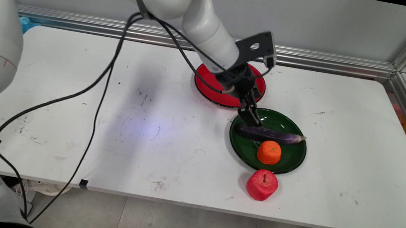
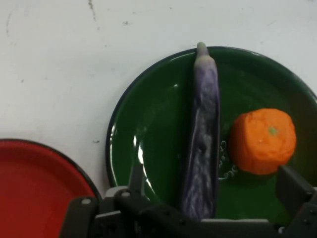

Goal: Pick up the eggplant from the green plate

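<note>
Main view, from above the near side of a scuffed white table (image 1: 65, 108): black cables (image 1: 101, 85) hang from the white arm and trail off the table's front edge. Right of centre, a red plate (image 1: 206, 90) sits at the back, partly hidden by the wrist. Just beside it lies a dark green plate (image 1: 289, 160) carrying a purple eggplant (image 1: 271, 134) laid crosswise and an orange (image 1: 269, 152) in front of it. The black gripper (image 1: 250, 115) hangs low over the eggplant's left end. A red apple (image 1: 262, 185) stands on the table, touching or nearly touching the green plate's near rim. Behind the table run an aluminium rail and a grey wall; a yellow bin shows at far right, tiled floor below.

Hand view: the red plate (image 2: 34, 193) sits at lower left, the green plate (image 2: 148, 129) at centre. The eggplant (image 2: 203, 144) runs between the spread jaws, the orange (image 2: 262, 141) beside it. No fingertip (image 2: 294, 191) visibly presses it.
</note>
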